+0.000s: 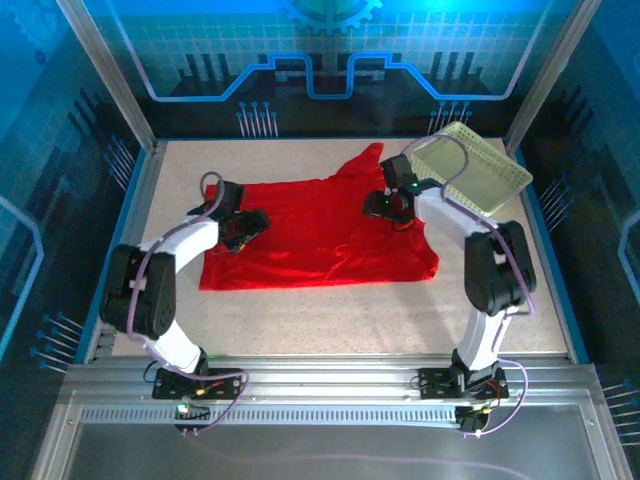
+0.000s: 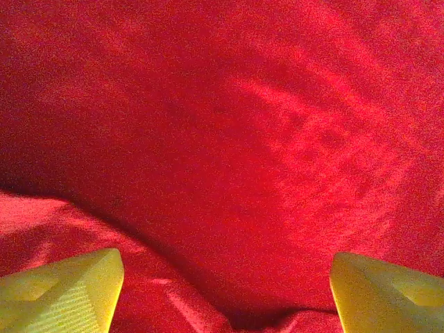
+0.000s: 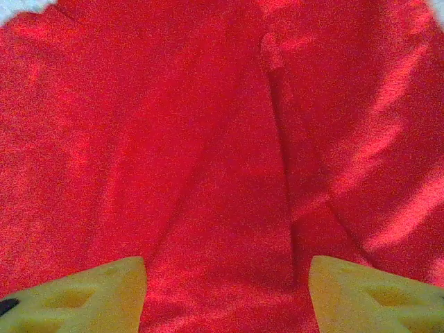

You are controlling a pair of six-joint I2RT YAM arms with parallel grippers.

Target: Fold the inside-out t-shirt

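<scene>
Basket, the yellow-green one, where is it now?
In the top view, the basket sits at the far right corner of the table, just behind the right claw and next to the red t-shirt.

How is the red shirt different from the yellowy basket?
The t-shirt is bright red; the basket is pale yellow-green. The t-shirt lies spread mid-table; the basket sits in the far right corner. The t-shirt is bigger than the basket. Both are on the table.

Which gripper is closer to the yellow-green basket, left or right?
Right. The right gripper is over the t-shirt just beside the basket; the left gripper is at its opposite side.
</scene>
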